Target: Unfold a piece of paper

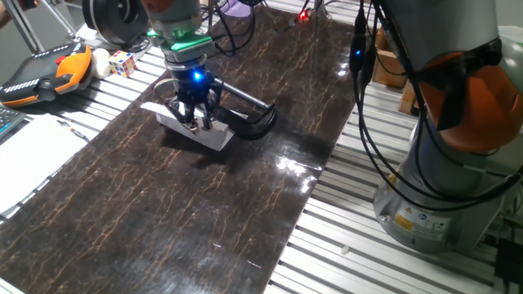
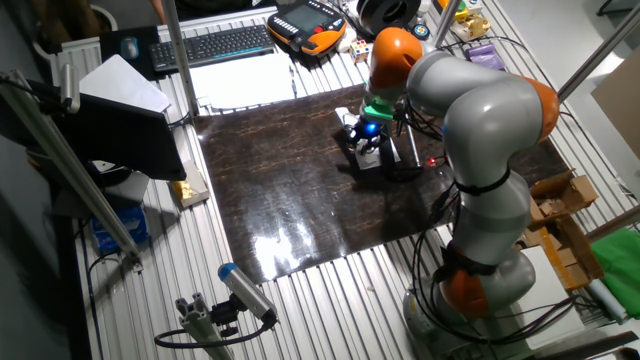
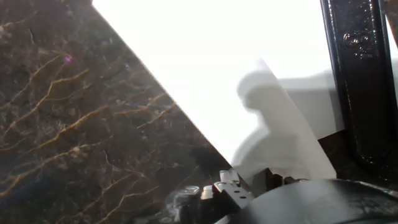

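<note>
The piece of paper (image 1: pixel 214 137) is a white folded sheet held above the dark marble tabletop (image 1: pixel 163 220). My gripper (image 1: pixel 197 124) points straight down onto it, fingertips at the sheet. In the hand view the paper (image 3: pixel 205 68) fills the upper middle, and one flap (image 3: pixel 292 143) rises off the sheet toward my fingers (image 3: pixel 249 186), which are partly open at its edge. In the other fixed view the gripper (image 2: pixel 366 142) is at the paper (image 2: pixel 366 162) at the table's far side.
A black curved bar (image 1: pixel 255 116) lies right beside the paper, also in the hand view (image 3: pixel 357 81). A larger white sheet (image 1: pixel 33 155), an orange device (image 1: pixel 49 73) and a colour cube (image 1: pixel 122 62) lie off the left. A keyboard (image 2: pixel 215 45) is farther back.
</note>
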Motion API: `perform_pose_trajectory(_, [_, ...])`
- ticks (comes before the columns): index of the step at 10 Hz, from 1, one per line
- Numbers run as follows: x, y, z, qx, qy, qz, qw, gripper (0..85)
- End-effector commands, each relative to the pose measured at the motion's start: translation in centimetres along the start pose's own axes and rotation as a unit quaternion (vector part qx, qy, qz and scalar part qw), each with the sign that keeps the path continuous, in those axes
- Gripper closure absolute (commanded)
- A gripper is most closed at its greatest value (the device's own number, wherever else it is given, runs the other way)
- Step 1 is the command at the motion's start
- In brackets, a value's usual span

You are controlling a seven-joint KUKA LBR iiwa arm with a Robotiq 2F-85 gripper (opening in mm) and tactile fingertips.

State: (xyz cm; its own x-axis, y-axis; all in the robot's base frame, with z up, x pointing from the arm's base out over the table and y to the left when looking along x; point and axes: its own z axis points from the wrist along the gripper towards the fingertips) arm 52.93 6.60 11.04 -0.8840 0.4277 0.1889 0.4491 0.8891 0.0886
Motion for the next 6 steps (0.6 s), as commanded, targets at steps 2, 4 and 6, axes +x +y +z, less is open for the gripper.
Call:
perform_pose_trajectory(2, [0.12,0.08,0.16,-0.004,-0.001,0.002,1.0,50.7])
perform_pose_trajectory(4, [0.41,0.07,0.09,-0.003,-0.002,0.004,1.0,48.3])
perform_pose_trajectory(6, [0.48,0.1,0.11,-0.003,-0.002,0.005,1.0,46.7])
